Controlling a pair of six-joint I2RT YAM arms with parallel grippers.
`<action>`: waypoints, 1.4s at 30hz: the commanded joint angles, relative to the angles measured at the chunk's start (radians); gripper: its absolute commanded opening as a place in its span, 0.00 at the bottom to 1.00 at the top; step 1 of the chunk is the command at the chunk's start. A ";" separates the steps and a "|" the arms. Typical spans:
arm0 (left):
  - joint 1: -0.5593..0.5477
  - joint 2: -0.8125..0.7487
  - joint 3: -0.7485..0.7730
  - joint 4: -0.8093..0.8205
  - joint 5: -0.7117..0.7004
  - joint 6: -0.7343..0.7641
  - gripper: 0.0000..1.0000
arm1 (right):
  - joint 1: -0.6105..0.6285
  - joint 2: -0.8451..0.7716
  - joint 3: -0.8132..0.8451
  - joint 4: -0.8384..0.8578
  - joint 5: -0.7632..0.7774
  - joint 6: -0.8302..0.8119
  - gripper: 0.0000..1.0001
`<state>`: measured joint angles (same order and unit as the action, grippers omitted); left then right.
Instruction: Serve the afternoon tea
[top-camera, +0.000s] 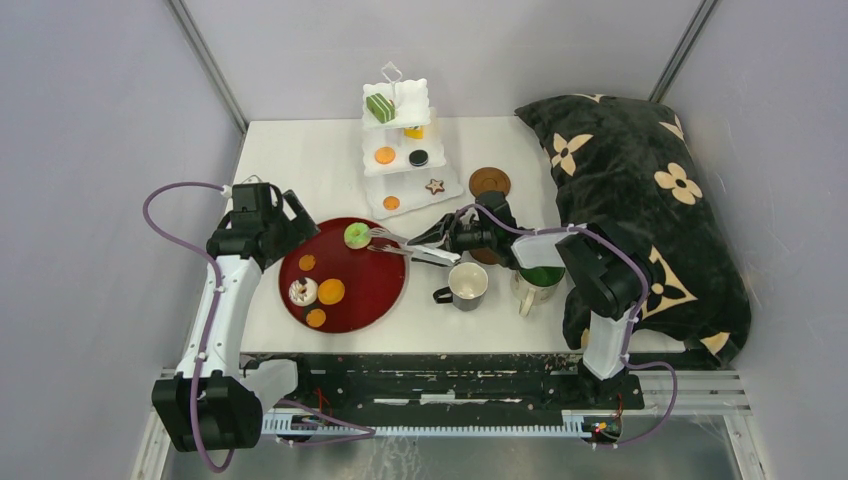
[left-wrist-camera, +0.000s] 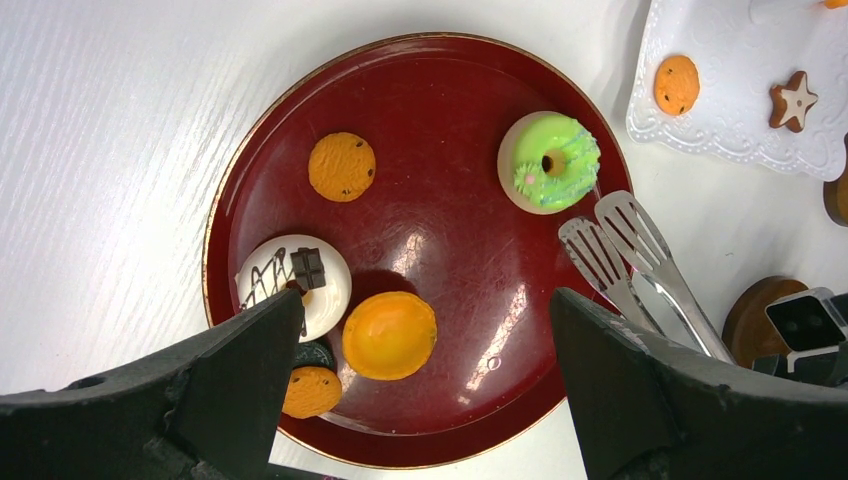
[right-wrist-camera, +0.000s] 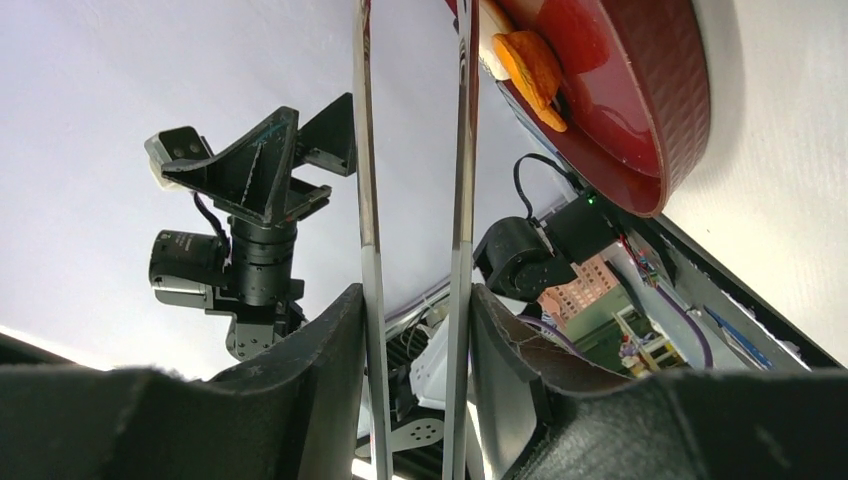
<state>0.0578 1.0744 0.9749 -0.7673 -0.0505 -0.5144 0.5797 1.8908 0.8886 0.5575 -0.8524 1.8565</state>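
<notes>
We see our left gripper (left-wrist-camera: 425, 298) hanging wide open over the dark red tray (top-camera: 372, 288), where the green donut (top-camera: 355, 236) sits near the right edge, just beside the tips of the metal tongs (top-camera: 392, 245), which our right gripper (right-wrist-camera: 415, 300) holds partly open.

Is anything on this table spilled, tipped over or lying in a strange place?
Nothing is spilled or tipped: the grey mug and the green-filled mug stand upright. One thing looks odd: a big black flowered cushion covers the table's right side, close against the right arm.
</notes>
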 joint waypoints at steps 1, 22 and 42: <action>0.005 -0.014 -0.005 0.041 -0.001 -0.007 1.00 | -0.003 -0.073 0.075 -0.034 -0.051 -0.102 0.44; 0.005 -0.003 0.032 0.043 -0.020 -0.005 1.00 | 0.076 -0.309 0.558 -1.263 0.350 -1.429 0.35; 0.004 0.001 0.053 0.039 -0.009 0.005 1.00 | 0.431 -0.133 0.708 -1.295 1.007 -1.578 0.37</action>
<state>0.0578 1.0748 0.9871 -0.7609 -0.0601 -0.5144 0.9939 1.7325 1.5265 -0.7597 0.0727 0.2459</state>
